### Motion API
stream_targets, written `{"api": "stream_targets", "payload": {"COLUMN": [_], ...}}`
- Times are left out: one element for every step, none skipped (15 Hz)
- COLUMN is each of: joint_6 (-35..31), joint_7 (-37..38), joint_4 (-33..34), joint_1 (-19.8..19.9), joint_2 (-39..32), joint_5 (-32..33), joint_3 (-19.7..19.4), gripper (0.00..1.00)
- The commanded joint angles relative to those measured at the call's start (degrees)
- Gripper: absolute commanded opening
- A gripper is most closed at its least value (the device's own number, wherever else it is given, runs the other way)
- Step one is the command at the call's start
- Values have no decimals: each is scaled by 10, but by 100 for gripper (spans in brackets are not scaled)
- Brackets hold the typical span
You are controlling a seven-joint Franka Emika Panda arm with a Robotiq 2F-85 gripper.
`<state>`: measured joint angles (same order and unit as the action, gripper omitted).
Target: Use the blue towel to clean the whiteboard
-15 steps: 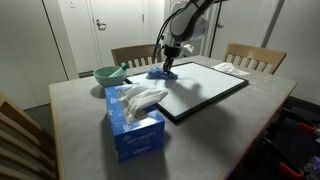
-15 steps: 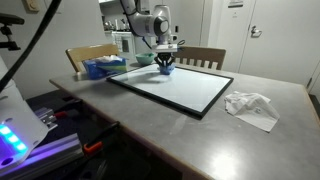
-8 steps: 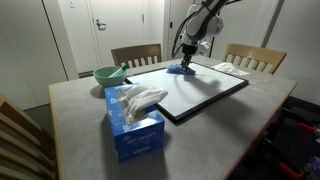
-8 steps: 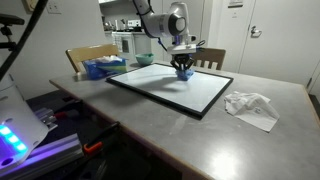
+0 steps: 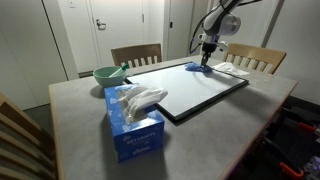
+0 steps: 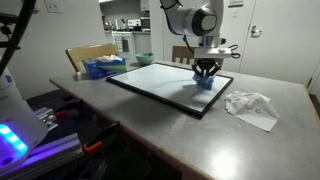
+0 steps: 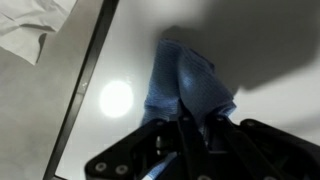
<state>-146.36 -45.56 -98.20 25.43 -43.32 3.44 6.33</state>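
Subject: single arm point(image 5: 221, 18) working over a grey desk point(image 5: 70, 115).

Jaws: clenched on the blue towel point(image 7: 186, 84). In the wrist view the cloth is bunched up and pinched between the two fingers, with the rest of it hanging below them.

The blue towel sits on the whiteboard point(image 5: 190, 92), at the corner nearest the white cloth point(image 5: 226, 67). In both exterior views it hangs directly below the jaws and appears to touch the white surface; the exact contact point is too small to confirm there. In an exterior view the towel point(image 6: 204, 82) is at the end of the whiteboard point(image 6: 160, 85) closest to the crumpled white cloth point(image 6: 251, 106), inside the black frame.

The wrist view shows the black frame running just beside the towel, with the white cloth point(image 7: 28, 27) lying on the desk beyond it, apart from the board. A bright reflection of light falls on the whiteboard point(image 7: 116, 97) next to the towel.

Other items: a blue cardboard box point(image 5: 134, 124) with white contents stands on the desk near the board's opposite end. A green bowl point(image 5: 108, 74) rests beyond the box. Two wooden chairs point(image 5: 135, 54) are drawn up to the far side.
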Motion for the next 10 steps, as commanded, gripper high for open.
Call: {"api": "stream_targets", "payload": {"joint_6": [48, 57, 57, 56, 58, 61, 62, 65, 69, 74], "joint_7": [-103, -117, -120, -116, -111, -108, -103, -102, -102, -102], "joint_4": [62, 79, 95, 115, 131, 146, 162, 174, 182, 189], "joint_1": [37, 38, 35, 31, 28, 28, 26, 26, 26, 25], "joint_2": [-43, -51, -60, -71, -80, -89, -98, -105, -111, -115], "joint_5": [-43, -53, -61, -67, -70, -72, -73, -76, -78, -79], "joint_3": [19, 15, 7, -1, -7, -10, -14, -13, -12, -11], "gripper": [3, 3, 3, 3, 3, 3, 3, 3, 3, 3]}}
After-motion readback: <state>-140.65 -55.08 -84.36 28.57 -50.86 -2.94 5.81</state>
